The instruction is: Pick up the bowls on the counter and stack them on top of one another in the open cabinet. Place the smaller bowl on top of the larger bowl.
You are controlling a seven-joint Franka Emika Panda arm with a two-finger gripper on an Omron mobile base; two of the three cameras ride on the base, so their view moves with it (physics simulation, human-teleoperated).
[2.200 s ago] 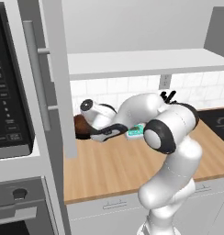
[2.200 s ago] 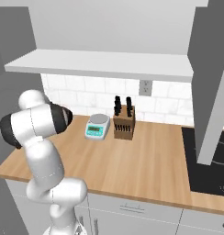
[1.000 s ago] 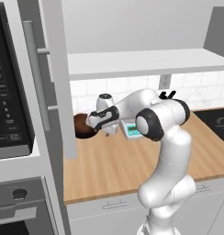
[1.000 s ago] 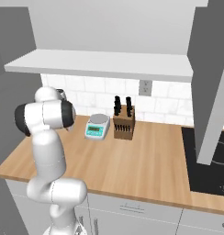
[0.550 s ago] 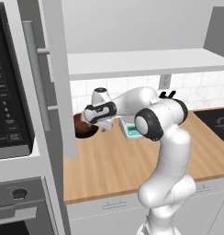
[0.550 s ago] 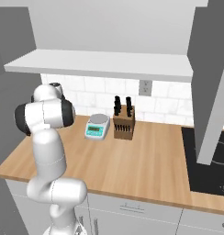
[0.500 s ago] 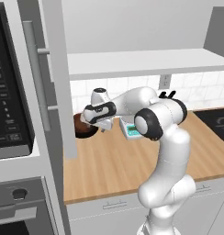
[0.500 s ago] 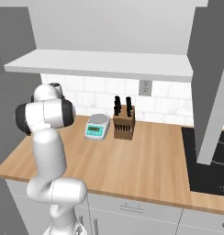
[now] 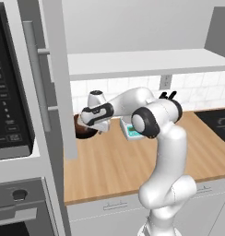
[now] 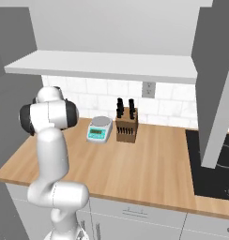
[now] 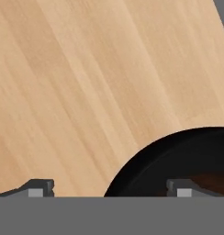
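Well, the white arm reached far toward the left of the left base view, and its two-finger gripper (image 9: 86, 123) hung low beside the reddish-brown round bowl (image 9: 83, 132), which sat on the light wooden butcher-block counter (image 9: 114, 161) at centre left, half hidden by the grey cabinet door with its long bar handle (image 9: 36, 87). In the hand view the glossy black round bowl (image 11: 178, 158) curved up from the lower right, and the two dark fingertips (image 11: 40, 187) stood spread, one over bare wood at lower left, one inside the black rim, gripping nothing. Over in the right base view, a small white kitchen scale (image 10: 99, 128) and a wooden knife block (image 10: 126, 126) stood side by side mid-frame against the white tiled wall.
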